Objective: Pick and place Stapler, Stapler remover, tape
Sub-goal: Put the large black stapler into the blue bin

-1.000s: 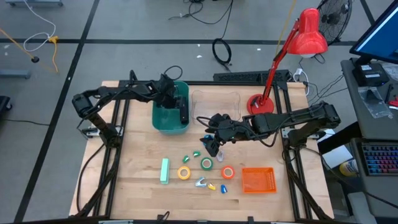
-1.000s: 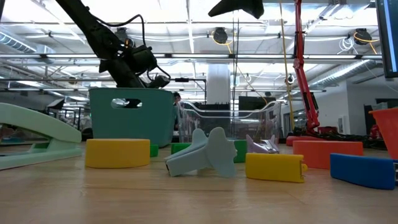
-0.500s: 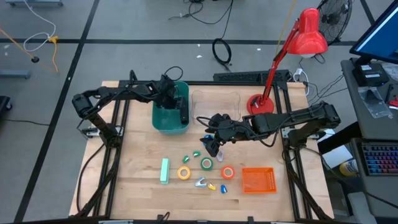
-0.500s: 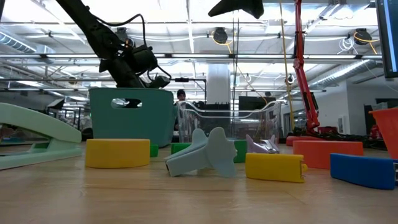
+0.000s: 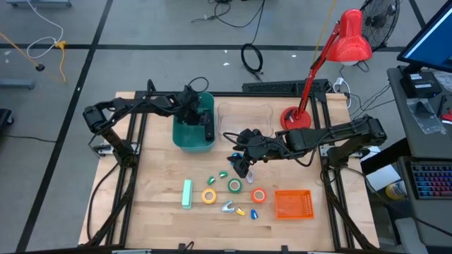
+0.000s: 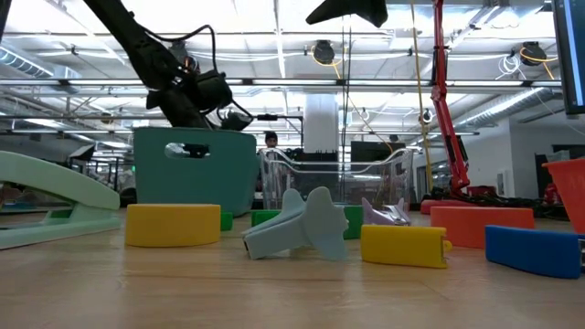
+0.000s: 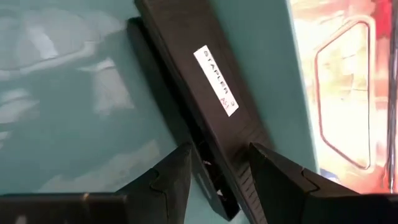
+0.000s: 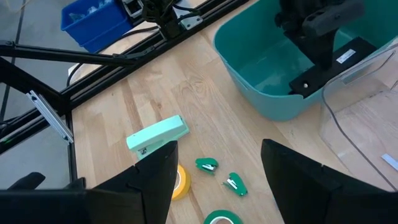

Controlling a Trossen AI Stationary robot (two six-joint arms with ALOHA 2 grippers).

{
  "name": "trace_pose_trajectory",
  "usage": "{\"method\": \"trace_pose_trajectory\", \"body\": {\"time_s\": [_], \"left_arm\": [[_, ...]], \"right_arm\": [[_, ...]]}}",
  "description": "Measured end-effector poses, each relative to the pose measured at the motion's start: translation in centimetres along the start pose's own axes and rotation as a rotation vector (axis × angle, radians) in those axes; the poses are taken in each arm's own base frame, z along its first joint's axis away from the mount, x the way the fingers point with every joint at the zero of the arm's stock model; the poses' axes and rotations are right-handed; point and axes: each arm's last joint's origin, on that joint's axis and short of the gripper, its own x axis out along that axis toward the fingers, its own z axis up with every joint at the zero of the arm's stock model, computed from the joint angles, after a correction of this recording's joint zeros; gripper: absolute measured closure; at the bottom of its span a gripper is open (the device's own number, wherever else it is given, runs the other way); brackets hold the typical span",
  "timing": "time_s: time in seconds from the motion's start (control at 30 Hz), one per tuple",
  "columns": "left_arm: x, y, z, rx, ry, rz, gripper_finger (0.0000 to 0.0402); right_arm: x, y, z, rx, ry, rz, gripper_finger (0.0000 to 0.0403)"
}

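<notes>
Meanwhile nothing has shifted: left tool [image 7: 214,177] stays clamped on black stapler [image 7: 205,93] inside teal bin [image 5: 192,137]; right tool [image 8: 217,180] hovers, fingers apart.

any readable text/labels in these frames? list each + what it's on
"STAPLER": white label on the black stapler inside the teal bin, left wrist view.
A smaller line under that word on the same label: too small to read.
The same label in the right wrist view: too small to read.
Nothing else legible.
</notes>
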Motion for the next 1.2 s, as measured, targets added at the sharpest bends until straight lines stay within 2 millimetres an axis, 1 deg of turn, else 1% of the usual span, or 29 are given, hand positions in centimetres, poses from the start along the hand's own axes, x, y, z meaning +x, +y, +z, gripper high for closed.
{"method": "trace_pose_trajectory", "body": {"time_s": [0.17, 0.4, 0.47, 0.53, 0.73, 0.8, 0.97, 1.1, 1.2], "left_arm": [[1.5, 0.0, -0.3, -0.008, 0.044, -0.026, 0.0238], [1.7, -0.2, 0.1, -0.020, 0.004, -0.043, 0.0239], [1.7, -0.2, 0.1, -0.019, -0.002, -0.041, 0.0247], [1.7, -0.2, 0.1, -0.022, -0.015, -0.030, 0.0265], [1.7, -0.6, 0.4, -0.004, -0.051, -0.066, 0.0350], [1.7, -0.7, 0.6, 0.004, -0.064, -0.078, 0.0369], [1.7, -0.7, 0.5, 0.006, -0.058, -0.078, 0.0369], [1.7, -0.7, 0.5, 0.001, -0.056, -0.075, 0.0354], [1.5, -0.8, 0.6, 0.001, -0.066, -0.082, 0.0364]], "right_arm": [[0.0, 0.0, 0.0, 0.000, 0.000, -0.001, 0.0179], [0.0, 0.0, 0.0, 0.005, 0.000, -0.001, 0.0179], [0.0, 0.0, 0.0, 0.005, 0.000, -0.001, 0.0179], [0.0, 0.0, 0.0, 0.005, 0.000, -0.001, 0.0179], [0.0, 0.0, 0.0, 0.002, -0.001, -0.002, 0.0179], [0.0, 0.0, 0.0, 0.002, -0.001, -0.002, 0.0179], [0.0, -0.1, 0.0, 0.002, -0.001, -0.003, 0.0179], [0.0, -0.1, 0.1, 0.003, -0.002, -0.004, 0.0179], [0.0, -0.1, 0.1, 0.003, -0.002, -0.004, 0.0179]]}}
